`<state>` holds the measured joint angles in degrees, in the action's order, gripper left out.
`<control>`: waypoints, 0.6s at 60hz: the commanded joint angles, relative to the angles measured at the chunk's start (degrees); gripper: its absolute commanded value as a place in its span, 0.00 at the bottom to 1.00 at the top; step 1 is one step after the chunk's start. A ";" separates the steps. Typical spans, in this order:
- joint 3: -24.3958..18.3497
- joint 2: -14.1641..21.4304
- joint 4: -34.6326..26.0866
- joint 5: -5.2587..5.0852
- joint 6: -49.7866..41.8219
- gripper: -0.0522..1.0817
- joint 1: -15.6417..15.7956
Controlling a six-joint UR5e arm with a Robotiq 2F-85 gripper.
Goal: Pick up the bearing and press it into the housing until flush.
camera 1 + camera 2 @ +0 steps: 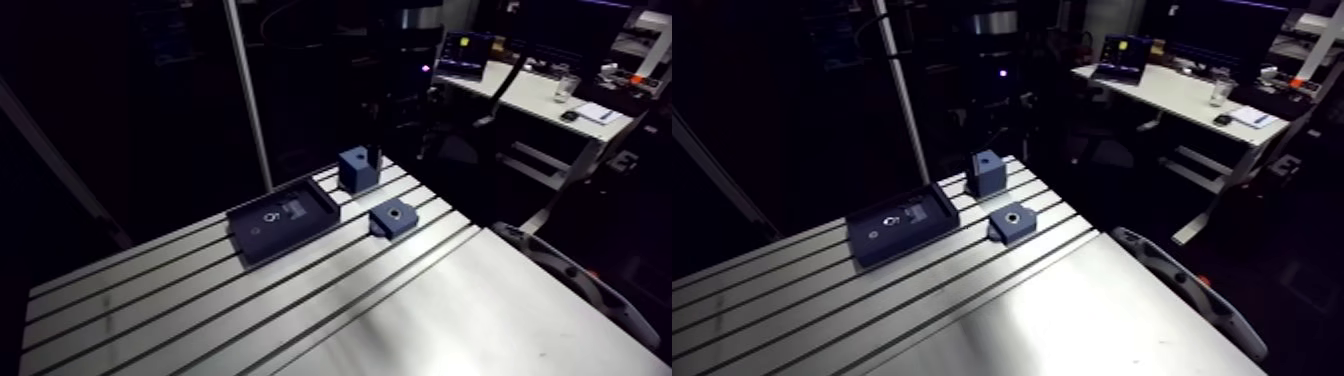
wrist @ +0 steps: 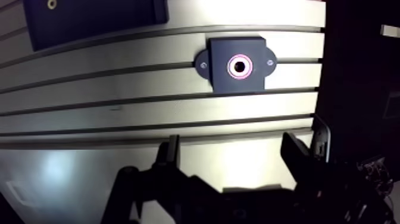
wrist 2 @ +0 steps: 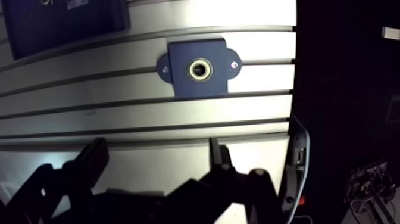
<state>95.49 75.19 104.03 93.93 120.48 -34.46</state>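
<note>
The dark housing [image 2: 223,80], with a screw ear on each side, is bolted to the slotted table ahead of my gripper [image 2: 232,149]. A shiny ring [image 2: 232,66] lines its round bore; I cannot tell whether that is a bearing. In the arm view the housing [image 1: 393,217] sits right of a dark flat tray [image 1: 283,220], where a small ring-shaped part [image 1: 272,217] lies. The gripper hangs well above the table, fingers [image 2: 172,149] apart with nothing between them.
A taller dark block [image 1: 358,168] stands behind the housing near the table's far edge. The table's right edge [image 2: 318,89] runs just beside the housing, with dark space beyond it. A plain metal plate [image 1: 480,320] covers the near right of the table.
</note>
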 commanded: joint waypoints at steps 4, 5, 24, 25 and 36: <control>-11.47 3.95 -14.02 0.14 -14.67 0.05 13.55; -12.40 3.88 -14.96 0.15 -15.66 0.05 14.36; -17.22 5.49 -20.41 -0.46 -18.57 0.05 19.98; -17.22 5.49 -20.41 -0.46 -18.57 0.05 19.98; -16.79 6.06 -20.67 -0.46 -18.57 0.05 21.78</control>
<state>87.40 78.05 94.07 93.78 111.08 -25.40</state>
